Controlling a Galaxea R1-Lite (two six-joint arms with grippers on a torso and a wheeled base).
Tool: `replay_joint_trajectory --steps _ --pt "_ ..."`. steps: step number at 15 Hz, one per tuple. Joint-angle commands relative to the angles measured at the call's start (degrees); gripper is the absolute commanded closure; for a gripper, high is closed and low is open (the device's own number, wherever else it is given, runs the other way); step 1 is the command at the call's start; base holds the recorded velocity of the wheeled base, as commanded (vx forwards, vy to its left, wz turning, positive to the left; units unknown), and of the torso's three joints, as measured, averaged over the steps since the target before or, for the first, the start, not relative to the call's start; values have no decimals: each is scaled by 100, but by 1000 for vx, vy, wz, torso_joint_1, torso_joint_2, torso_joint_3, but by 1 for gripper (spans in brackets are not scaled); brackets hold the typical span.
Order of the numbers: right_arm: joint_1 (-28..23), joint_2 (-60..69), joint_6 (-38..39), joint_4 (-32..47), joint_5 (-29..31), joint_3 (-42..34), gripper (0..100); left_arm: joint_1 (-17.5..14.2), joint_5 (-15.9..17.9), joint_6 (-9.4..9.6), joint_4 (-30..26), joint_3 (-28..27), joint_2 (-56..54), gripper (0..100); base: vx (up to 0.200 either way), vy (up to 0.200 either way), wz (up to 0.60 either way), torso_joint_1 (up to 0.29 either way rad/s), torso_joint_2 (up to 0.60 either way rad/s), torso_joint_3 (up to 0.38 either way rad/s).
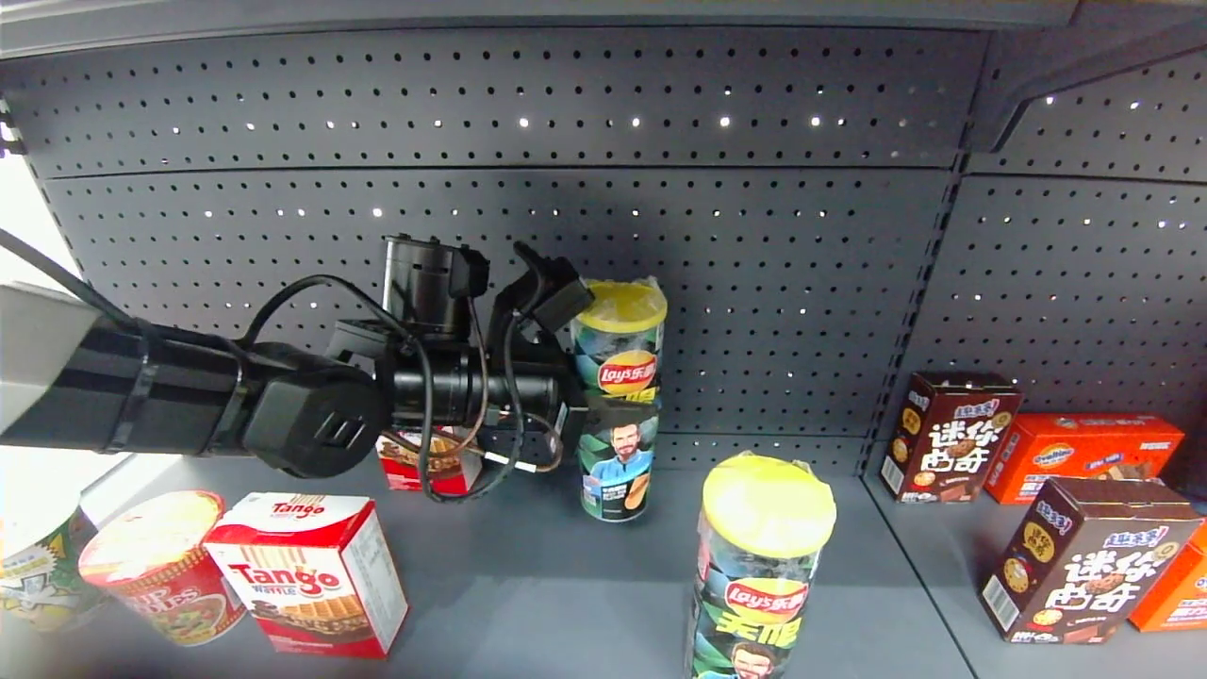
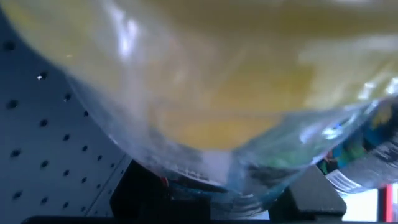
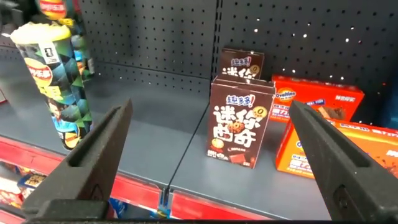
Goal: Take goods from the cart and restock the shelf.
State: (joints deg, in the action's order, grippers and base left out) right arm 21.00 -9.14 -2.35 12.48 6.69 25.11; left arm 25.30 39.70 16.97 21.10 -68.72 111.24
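Head view: my left gripper is clamped round the upright chip can at the back of the shelf, so I'd seat its base flat before releasing. Left wrist view: the chip can sits right against the camera, so I'd back straight out. Right wrist view: my right gripper gapes wide, empty.

Left pincer clasping chips can — upright, near pegboard

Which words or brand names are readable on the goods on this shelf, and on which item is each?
"Tango": red-and-white box
"Lay's": rear chip can, front chip can
"迷你曲奇": brown boxes
"Ovaltine": orange box
Noodle cup lettering: cut off, unreadable
Fine print elsewhere: too small
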Motion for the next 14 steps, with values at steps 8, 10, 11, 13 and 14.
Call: replay_joint_trajectory --steps 8,10,11,13,14 --pt "27 114 -2 9 -1 -129 0 257 81 -18 166 -1038 1128 100 0 0 0 0 0 0" --pt "27 123 -2 9 -1 -138 0 353 72 -53 254 -1100 1251 100 0 0 0 0 0 0" --pt "27 123 -2 9 -1 -138 0 371 72 -53 263 -1109 1286 100 0 0 0 0 0 0" --pt "27 123 7 9 -1 -138 0 388 64 -53 263 -1117 1339 100 0 0 0 0 0 0" --pt "27 132 7 9 -1 -147 0 397 64 -53 263 -1117 1365 100 0 0 0 0 0 0"
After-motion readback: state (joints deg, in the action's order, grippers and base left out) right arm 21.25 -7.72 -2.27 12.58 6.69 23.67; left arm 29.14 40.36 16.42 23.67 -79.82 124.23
